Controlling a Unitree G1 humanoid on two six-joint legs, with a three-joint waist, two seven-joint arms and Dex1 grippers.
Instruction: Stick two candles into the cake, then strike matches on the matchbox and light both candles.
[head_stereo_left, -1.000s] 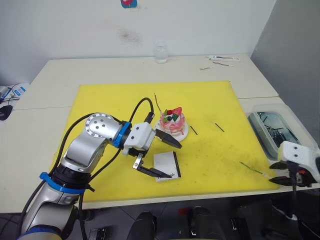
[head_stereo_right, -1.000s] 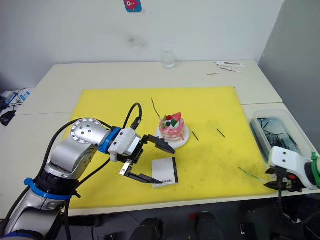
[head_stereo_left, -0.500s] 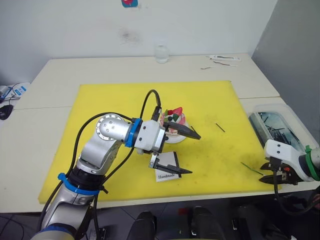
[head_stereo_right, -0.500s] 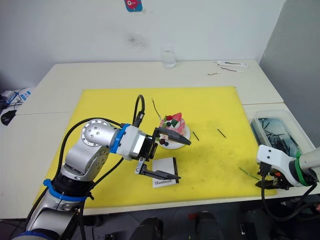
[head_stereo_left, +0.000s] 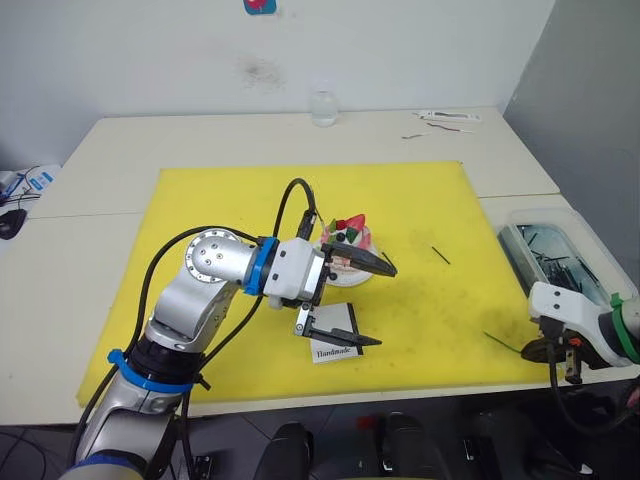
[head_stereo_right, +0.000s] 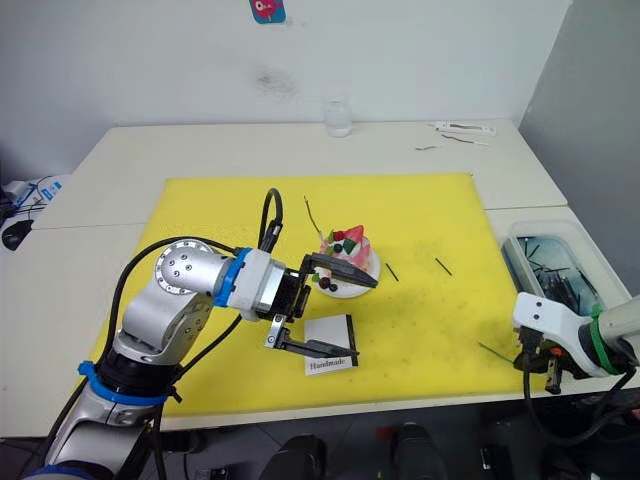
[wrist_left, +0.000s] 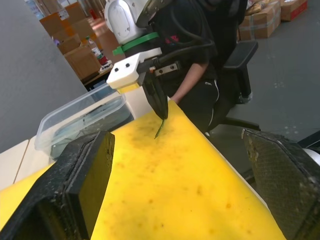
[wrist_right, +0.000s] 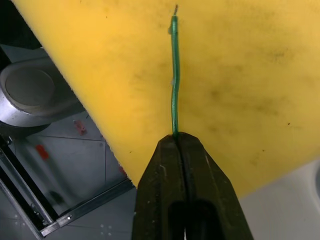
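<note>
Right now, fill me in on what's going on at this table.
A two-armed robot is getting a small cake ready for candles on a yellow mat. Its right gripper is shut on one end of a thin green candle at the mat's near right corner. Its left gripper hangs open near the cake and the matchbox, holding nothing. A golden candle stands in the cake and two matches lie to its right. Only one candle is in the cake so far.

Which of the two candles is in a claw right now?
The green candle: the right claw is shut on its end at the yellow mat's front-right corner. The golden candle stands in the cake, untouched.
</note>
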